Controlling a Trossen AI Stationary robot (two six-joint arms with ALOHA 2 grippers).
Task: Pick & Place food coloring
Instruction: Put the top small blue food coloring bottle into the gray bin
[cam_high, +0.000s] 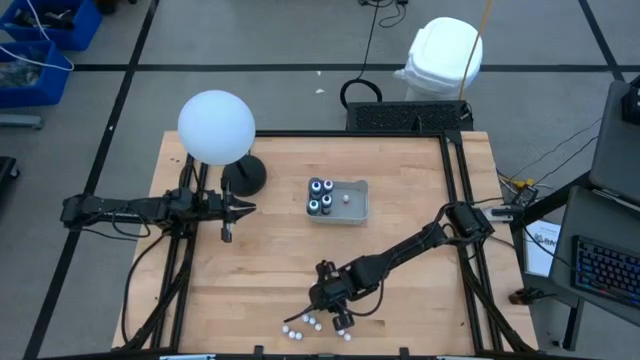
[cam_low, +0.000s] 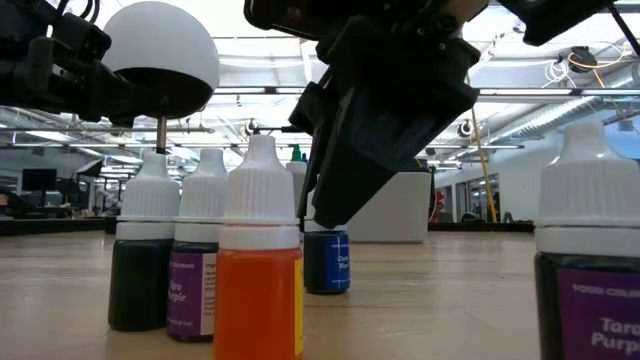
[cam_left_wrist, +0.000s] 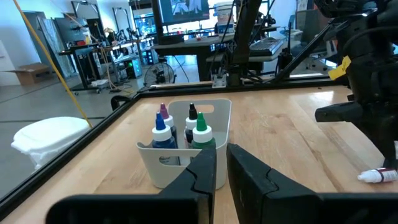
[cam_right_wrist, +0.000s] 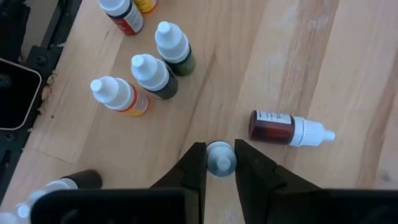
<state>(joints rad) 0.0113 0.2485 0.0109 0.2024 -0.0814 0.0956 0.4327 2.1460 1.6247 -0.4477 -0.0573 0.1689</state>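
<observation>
Tabletop (cam_high: 420, 290) — five tray bottles (cam_high: 320, 196)

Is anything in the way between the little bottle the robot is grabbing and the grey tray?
Nothing visible. The right gripper pinches a white-capped bottle; bare table lies between it and the tray.

Robot arms: two, the left arm (cam_high: 130, 208) at 9 o'clock on the table, the right arm (cam_high: 420, 242) reaching from 3 o'clock toward 6 o'clock.
Grey trays: one tray (cam_high: 352, 203), just off the table's middle toward 1 o'clock.
Bottles in the tray: four coloured-capped bottles (cam_left_wrist: 179, 130) in the left wrist view, one each blue, purple, black and green, plus one small white-capped bottle in the high view.
Small white-capped bottles (cam_high: 300, 324) at 6 o'clock: at least eight in the right wrist view, one lying down (cam_right_wrist: 289, 129); exact total unclear.
White globe lamps: one lamp (cam_high: 216, 127) at 11 o'clock.
</observation>
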